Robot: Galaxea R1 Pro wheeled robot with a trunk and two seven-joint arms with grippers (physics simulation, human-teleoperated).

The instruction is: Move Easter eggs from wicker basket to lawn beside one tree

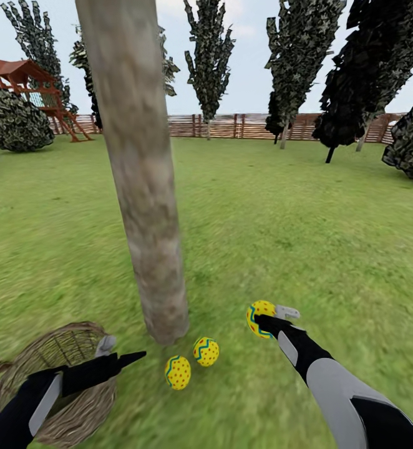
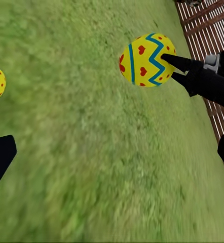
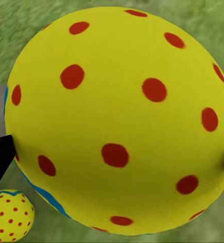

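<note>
Eggs (image 1: 192, 362) beside tree (image 1: 145, 187); right jaws clamping third egg (image 1: 259, 317); left jaws apart, empty, over grass.

Head cam: high, looks down/fwd over lawn (image 1: 281, 218). Wrist cams: low, close; both share held egg (image 3: 117, 121).

**Backyard view from where I'm standing**

I'm looking out over a wide stretch of green grass (image 1: 281, 212), running flat all the way to a brown slatted wooden fence (image 1: 231, 125) at the back. Tall dark leafy trees (image 1: 209, 56) are lining that fence, a rounded bush (image 1: 13, 121) is sitting far left beside a red-roofed wooden play set (image 1: 38, 84), and a pale hazy sky (image 1: 250, 50) is glowing overhead.
</note>
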